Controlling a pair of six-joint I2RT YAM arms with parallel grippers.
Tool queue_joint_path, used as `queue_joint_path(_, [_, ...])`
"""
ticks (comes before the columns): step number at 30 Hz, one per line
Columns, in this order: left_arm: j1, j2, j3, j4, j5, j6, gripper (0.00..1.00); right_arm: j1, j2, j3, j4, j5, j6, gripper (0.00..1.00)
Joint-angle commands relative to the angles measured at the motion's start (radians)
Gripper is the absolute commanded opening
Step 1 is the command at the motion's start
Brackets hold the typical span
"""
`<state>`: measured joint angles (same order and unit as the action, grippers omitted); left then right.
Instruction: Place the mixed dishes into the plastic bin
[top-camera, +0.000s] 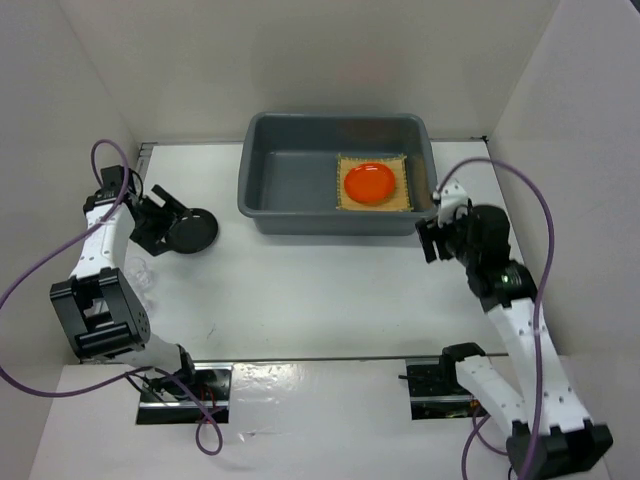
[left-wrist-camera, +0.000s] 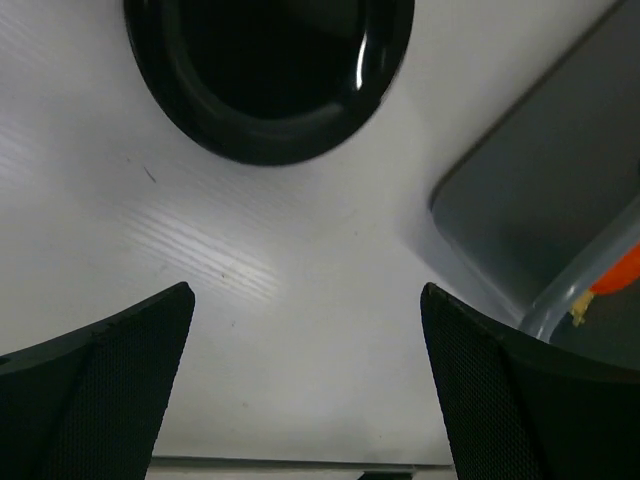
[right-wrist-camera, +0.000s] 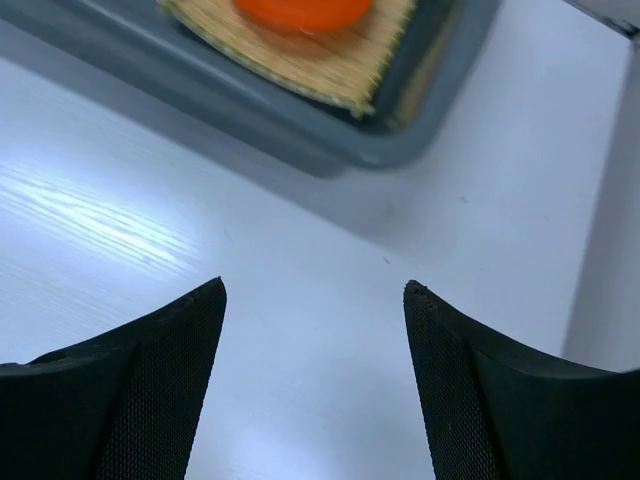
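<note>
The dark grey plastic bin stands at the back middle of the table. Inside it, at its right end, the tan bamboo mat lies flat with the orange plate on it. The black plate lies on the table left of the bin. My left gripper is open and empty just left of the black plate, apart from it. My right gripper is open and empty by the bin's front right corner. A faint clear shape, perhaps the glass cup, stands by the left arm.
White walls close in the table on the left, back and right. The bin's outer wall shows at the right of the left wrist view. The mat and orange plate show at the top of the right wrist view.
</note>
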<state>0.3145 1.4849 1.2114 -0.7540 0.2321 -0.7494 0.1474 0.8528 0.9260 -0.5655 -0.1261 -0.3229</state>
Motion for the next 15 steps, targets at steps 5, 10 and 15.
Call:
queue_joint_path(5, [0.058, 0.13, 0.128, 0.053, -0.024, 0.071, 1.0, 0.003, -0.374, -0.272, 0.042, 0.273, -0.114, 0.77])
queue_joint_path(10, [0.084, 0.248, 0.114, 0.051, -0.06, 0.129, 1.0, 0.003, -0.531, -0.332, 0.069, 0.284, -0.127, 0.8])
queue_joint_path(15, [0.12, 0.29, 0.089, 0.074, -0.099, 0.16, 1.0, 0.012, -0.469, -0.332, 0.079, 0.313, -0.104, 0.8])
